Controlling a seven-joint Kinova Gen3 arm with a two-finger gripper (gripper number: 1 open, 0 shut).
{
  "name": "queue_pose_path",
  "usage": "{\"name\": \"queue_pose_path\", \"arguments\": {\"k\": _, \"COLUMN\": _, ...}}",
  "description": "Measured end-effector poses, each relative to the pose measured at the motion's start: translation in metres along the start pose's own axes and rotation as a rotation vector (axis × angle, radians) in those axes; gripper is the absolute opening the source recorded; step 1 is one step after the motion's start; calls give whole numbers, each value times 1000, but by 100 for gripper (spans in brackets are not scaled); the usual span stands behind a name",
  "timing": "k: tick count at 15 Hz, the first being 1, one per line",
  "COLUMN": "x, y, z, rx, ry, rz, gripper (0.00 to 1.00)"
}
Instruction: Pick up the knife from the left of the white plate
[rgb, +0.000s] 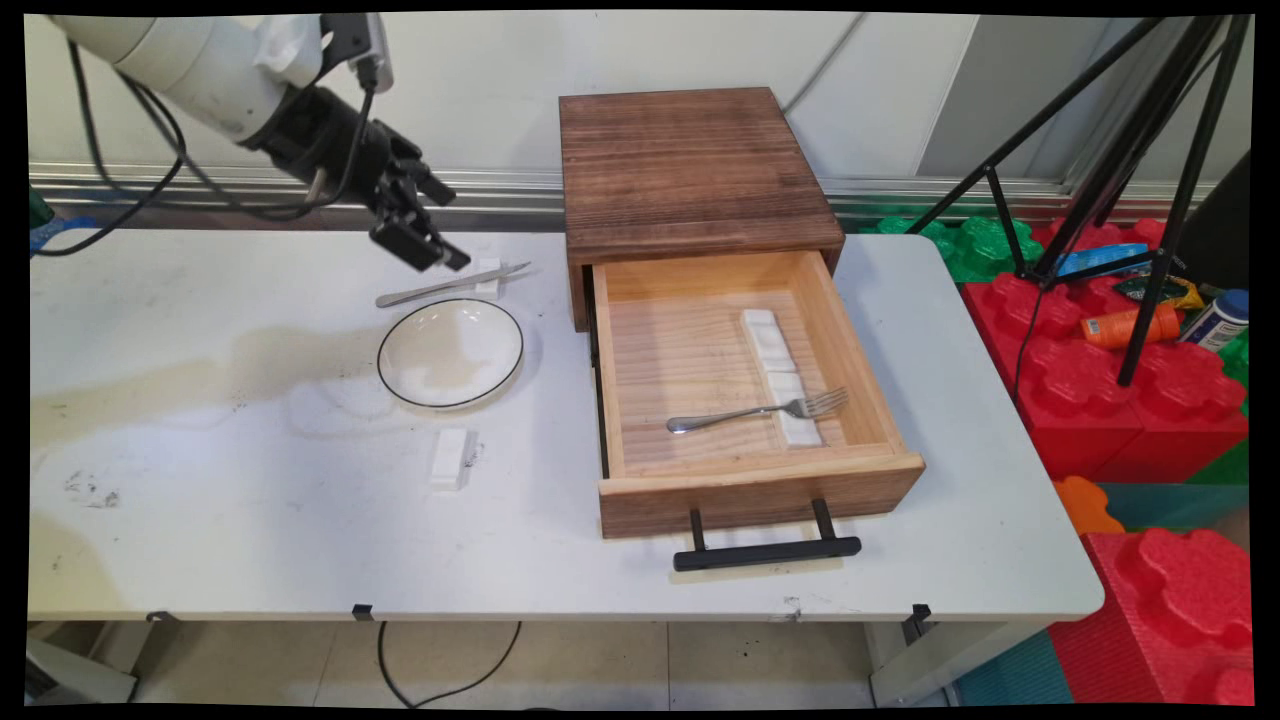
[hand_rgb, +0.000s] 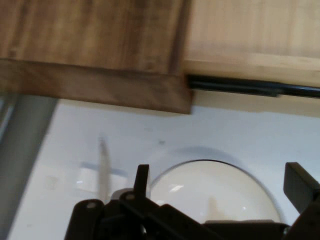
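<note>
Hovering above the bench (rgb: 250, 480), the end effector (rgb: 425, 225) hangs fingers spread and empty, near the knife (rgb: 452, 285) resting on a white block at the plate's (rgb: 450, 352) twelve o'clock. A clean pick would want a straight descent, fingers straddling the handle.

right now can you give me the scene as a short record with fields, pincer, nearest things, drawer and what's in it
pincer: open pincer, raised above the table, holding nothing
nearest: knife lying with its tip end on a small white block
plate: white plate with dark rim, just in front of the knife
loose block: second white block nearer the table's front edge
drawer: wooden drawer pulled open from its box
contents: fork lying across a row of white blocks
</note>
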Motion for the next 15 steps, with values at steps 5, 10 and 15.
{"name": "queue_pose_path", "arguments": {"k": 5, "x": 9, "y": -46, "z": 21, "rx": 98, "ry": -29, "rz": -41, "gripper": 100}}
{"name": "queue_pose_path", "arguments": {"k": 10, "x": 12, "y": -83, "z": 47, "rx": 166, "ry": -85, "rz": -68, "gripper": 100}}
{"name": "queue_pose_path", "arguments": {"k": 15, "x": 8, "y": -105, "z": 75, "rx": 168, "ry": -172, "rz": -66, "gripper": 100}}
